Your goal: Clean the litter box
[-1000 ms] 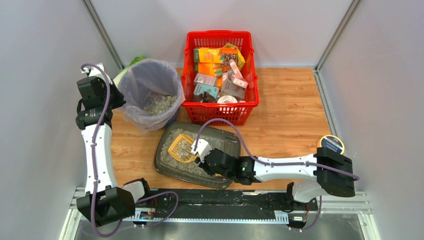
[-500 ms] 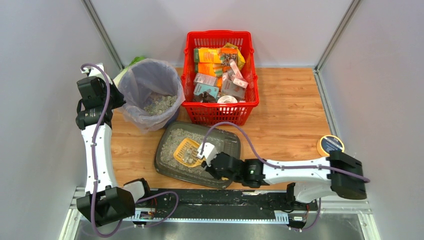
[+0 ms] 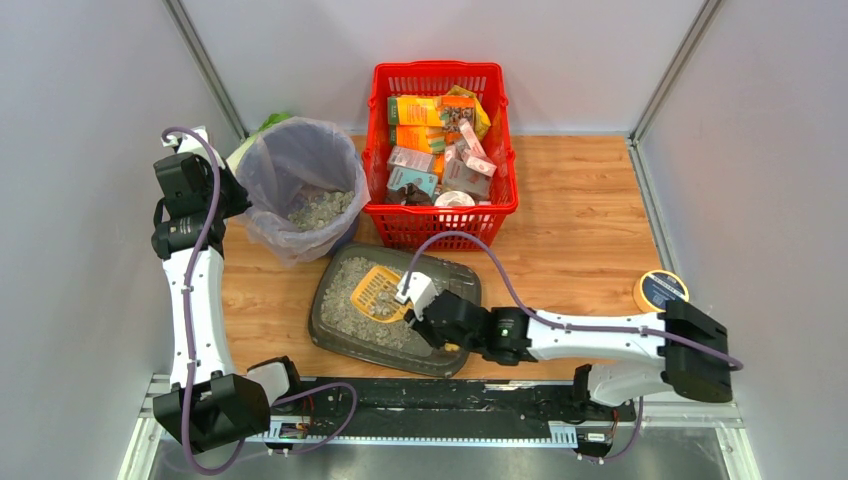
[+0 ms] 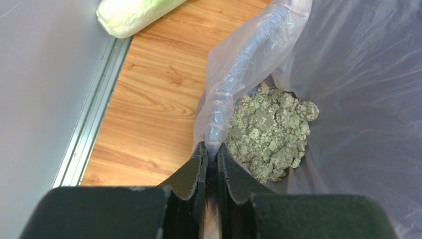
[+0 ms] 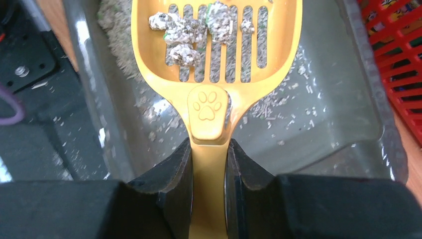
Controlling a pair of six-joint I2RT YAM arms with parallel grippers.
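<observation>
Red basket [image 3: 440, 228] and bagged bin [image 3: 300, 123] just beyond litter box [image 3: 318, 318]

Yellow slotted scoop [image 5: 210, 107], dark grey litter box [image 5: 328, 99] — red mesh basket [image 3: 445, 225].

The dark grey translucent plastic litter box [image 5: 343, 109] looks glossy (its litter [image 5: 117, 22] rough, gravelly); the yellow slotted plastic scoop [image 5: 209, 107] smooth.

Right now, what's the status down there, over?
Left claw shut on bin bag rim. Right claw shut on yellow scoop, clumps aboard, over the litter box. Route to bin looks open.
</observation>
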